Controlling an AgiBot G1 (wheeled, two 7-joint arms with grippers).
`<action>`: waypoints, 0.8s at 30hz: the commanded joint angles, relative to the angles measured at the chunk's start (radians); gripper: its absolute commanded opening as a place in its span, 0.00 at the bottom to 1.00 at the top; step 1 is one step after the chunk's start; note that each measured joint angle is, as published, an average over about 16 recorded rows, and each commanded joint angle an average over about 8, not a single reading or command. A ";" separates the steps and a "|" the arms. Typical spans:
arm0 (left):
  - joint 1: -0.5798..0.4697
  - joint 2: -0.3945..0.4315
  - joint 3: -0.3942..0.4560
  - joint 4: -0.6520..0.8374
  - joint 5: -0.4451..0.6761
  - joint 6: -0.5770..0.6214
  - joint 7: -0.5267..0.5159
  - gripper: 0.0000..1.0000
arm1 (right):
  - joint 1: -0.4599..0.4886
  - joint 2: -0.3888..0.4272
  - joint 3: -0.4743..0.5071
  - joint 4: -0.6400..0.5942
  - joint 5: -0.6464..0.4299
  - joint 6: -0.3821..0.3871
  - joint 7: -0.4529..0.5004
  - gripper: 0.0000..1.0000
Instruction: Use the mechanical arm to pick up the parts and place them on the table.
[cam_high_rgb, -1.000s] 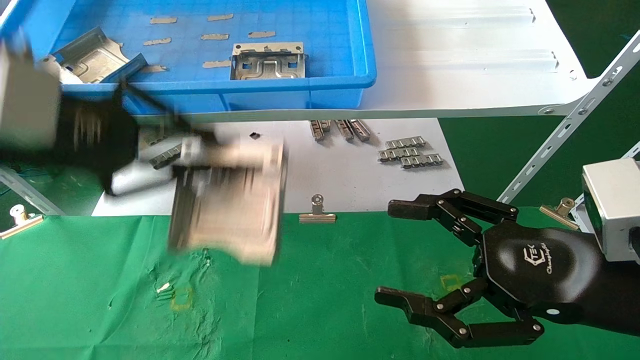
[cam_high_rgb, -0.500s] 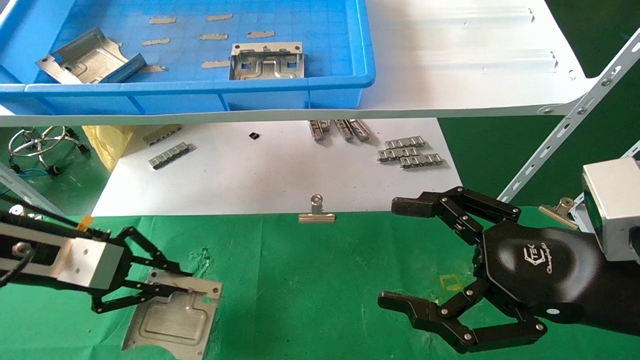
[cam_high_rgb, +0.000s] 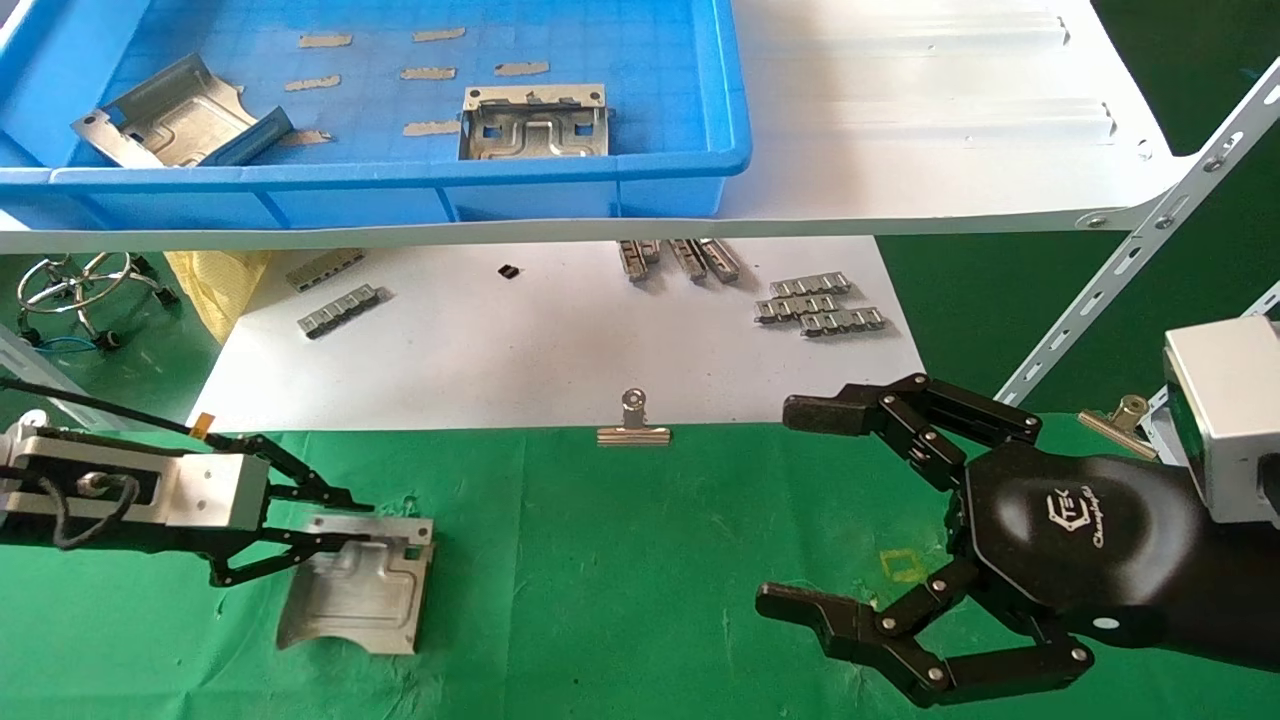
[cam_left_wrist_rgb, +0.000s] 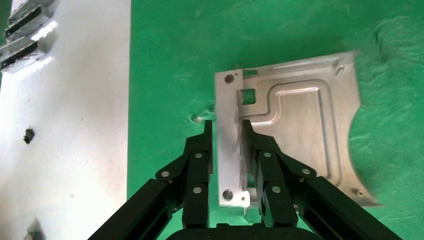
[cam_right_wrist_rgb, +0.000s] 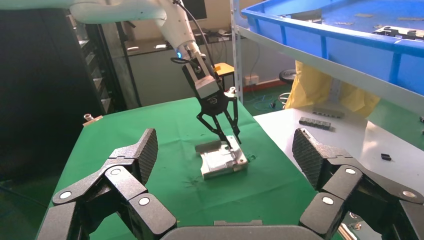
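Observation:
My left gripper (cam_high_rgb: 362, 524), a slim black linkage gripper on a silver box wrist, is just opening around the upright flange of a silvery stamped part (cam_high_rgb: 355, 588). The part rests on the green cloth table (cam_high_rgb: 620, 560) at the near left. In the left wrist view the two fingers (cam_left_wrist_rgb: 199, 155) stand on either side of the flange of the part (cam_left_wrist_rgb: 300, 120). Two more parts (cam_high_rgb: 535, 122) (cam_high_rgb: 175, 115) lie in the blue bin (cam_high_rgb: 600, 185). My right gripper (cam_high_rgb: 790, 505), a glossy black two-fingered hand, is open and empty above the cloth at the right; its wrist view shows the part (cam_right_wrist_rgb: 220, 160) lying farther off.
The bin stands on a white shelf board (cam_high_rgb: 900, 150) above a white sheet (cam_high_rgb: 550, 350) that bears grey ridged strips (cam_high_rgb: 820, 303). A binder clip (cam_high_rgb: 633, 425) sits at the cloth's far edge. A slanted shelf strut (cam_high_rgb: 1130, 270) runs at the right.
My left gripper has brought the part from in front of the bin down onto the green cloth at the near left, then shifted it slightly farther away. The right hand has not moved.

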 joint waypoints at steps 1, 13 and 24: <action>0.002 0.011 0.001 0.028 0.003 -0.008 0.016 1.00 | 0.000 0.000 0.000 0.000 0.000 0.000 0.000 1.00; 0.031 0.015 -0.011 0.067 -0.102 0.099 -0.120 1.00 | 0.000 0.000 0.000 0.000 0.000 0.000 0.000 1.00; 0.070 -0.004 -0.011 0.042 -0.165 0.105 -0.207 1.00 | 0.000 0.000 0.000 0.000 0.000 0.000 0.000 1.00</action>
